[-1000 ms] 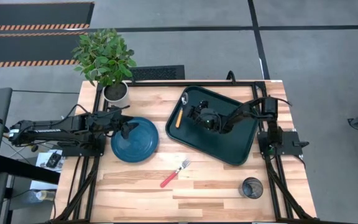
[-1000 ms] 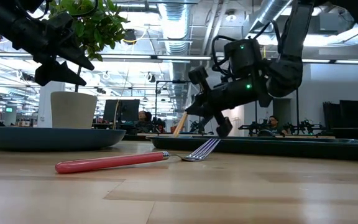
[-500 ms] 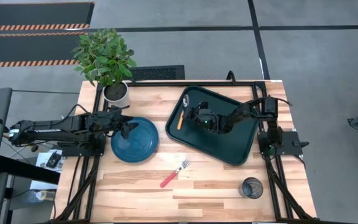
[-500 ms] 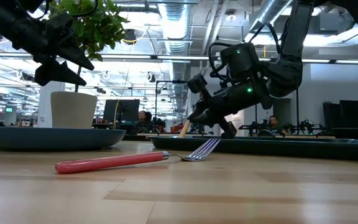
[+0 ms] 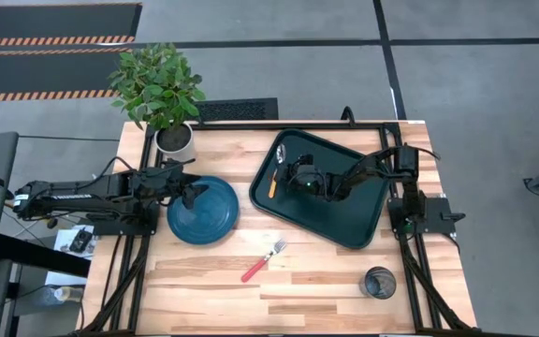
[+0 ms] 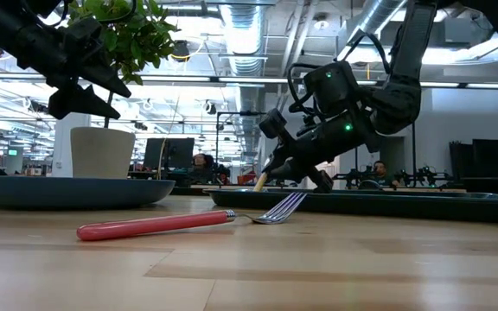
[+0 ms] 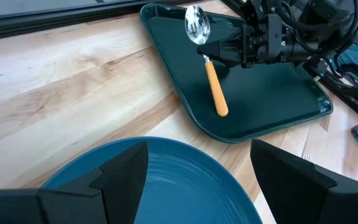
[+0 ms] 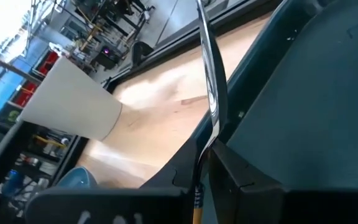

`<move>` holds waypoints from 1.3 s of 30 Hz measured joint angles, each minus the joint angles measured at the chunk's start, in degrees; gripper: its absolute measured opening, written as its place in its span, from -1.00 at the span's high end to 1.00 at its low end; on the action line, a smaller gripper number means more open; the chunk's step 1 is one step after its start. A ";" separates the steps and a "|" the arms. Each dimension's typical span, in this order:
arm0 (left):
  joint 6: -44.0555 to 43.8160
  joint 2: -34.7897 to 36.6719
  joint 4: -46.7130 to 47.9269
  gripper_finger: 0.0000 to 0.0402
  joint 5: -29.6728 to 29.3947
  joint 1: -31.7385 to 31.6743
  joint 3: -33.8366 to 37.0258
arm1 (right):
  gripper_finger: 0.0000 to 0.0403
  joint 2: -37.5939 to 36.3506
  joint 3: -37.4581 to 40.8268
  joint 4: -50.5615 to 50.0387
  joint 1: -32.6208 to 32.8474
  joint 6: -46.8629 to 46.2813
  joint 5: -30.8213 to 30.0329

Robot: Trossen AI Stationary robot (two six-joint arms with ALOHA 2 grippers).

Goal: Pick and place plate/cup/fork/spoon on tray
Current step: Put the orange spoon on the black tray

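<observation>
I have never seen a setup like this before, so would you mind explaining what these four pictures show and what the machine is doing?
This is a robot with two dark arms at a wooden table, each ending in two-fingered jaws. One picture looks straight down, one looks level across the tabletop, and the other two come from cameras on each arm's wrist.

On the table lie a dark tray, a round blue plate, a red-handled fork, a small dark cup and a potted plant.

The right gripper is over the tray with its jaws shut on the orange-handled spoon, near the neck, with the handle's end down on the tray. The left gripper hangs over the plate's edge with its jaws open, holding nothing. The plate, fork and cup are not on the tray.
</observation>
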State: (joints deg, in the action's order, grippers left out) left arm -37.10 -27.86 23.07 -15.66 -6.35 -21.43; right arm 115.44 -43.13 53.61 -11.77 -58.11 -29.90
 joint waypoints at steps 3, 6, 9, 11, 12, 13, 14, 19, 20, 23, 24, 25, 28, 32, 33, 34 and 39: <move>-0.01 -0.02 0.00 -0.34 0.02 0.00 0.00 | 0.74 0.00 -1.03 -1.27 0.00 2.34 0.11; -0.03 -0.02 0.01 -0.34 0.02 0.00 0.00 | 0.74 0.00 -3.30 -5.18 0.00 4.16 0.12; -0.03 0.00 0.02 -0.34 0.04 -0.02 0.00 | 0.74 0.00 -6.51 -12.78 0.04 6.19 0.14; -0.05 0.00 0.02 -0.34 0.07 0.00 0.00 | 0.74 -0.02 -8.97 -19.05 0.11 7.26 0.13; -0.05 -0.01 0.05 -0.34 0.07 -0.01 0.00 | 0.74 -0.02 -10.19 -22.51 0.13 7.65 0.14; -0.05 -0.01 0.17 -0.34 0.07 -0.01 0.00 | 0.74 -0.02 -11.38 -25.84 0.13 7.83 0.09; -0.04 0.00 0.32 -0.34 0.09 -0.02 0.00 | 0.74 -0.02 -12.66 -28.94 0.13 7.81 0.07; -0.03 -0.02 0.45 -0.34 0.31 0.00 0.00 | 0.74 -0.12 -16.96 -41.14 0.13 8.64 -0.20; -0.03 -0.01 0.50 -0.34 0.31 0.00 0.00 | 0.74 -0.13 -17.58 -42.94 0.13 8.93 -0.21; -0.03 0.00 0.55 -0.34 0.31 0.00 0.00 | 0.68 -0.13 -19.47 -49.16 0.13 9.54 -0.15; -0.03 -0.01 0.56 -0.34 0.31 -0.01 0.00 | 0.65 -0.11 -20.06 -51.09 0.13 10.02 -0.12; -0.03 -0.02 0.57 -0.34 0.31 0.00 0.00 | 0.60 -0.11 -20.62 -52.75 0.13 10.31 -0.11; -0.03 -0.02 0.57 -0.34 0.31 0.00 0.00 | 0.43 -0.11 -21.88 -56.71 0.15 10.34 -0.10; -0.03 -0.02 0.55 -0.34 0.31 -0.01 0.00 | 0.19 -0.09 -23.62 -60.06 0.40 10.25 -0.15; -0.03 -0.02 0.55 -0.34 0.31 0.00 0.00 | 0.14 -0.14 -24.23 -61.12 0.48 10.29 -0.39; -0.03 -0.02 0.57 -0.34 0.31 0.00 0.00 | 0.10 -0.74 -24.59 -62.48 0.51 10.37 -0.69; -0.01 0.00 0.61 -0.34 0.30 -0.01 0.00 | -0.01 -6.71 -25.56 -67.77 1.07 13.01 -2.34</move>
State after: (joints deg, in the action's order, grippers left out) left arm -37.10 -27.86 23.68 -15.36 -6.36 -21.43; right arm 108.73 -68.69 -14.16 -10.70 -45.10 -32.24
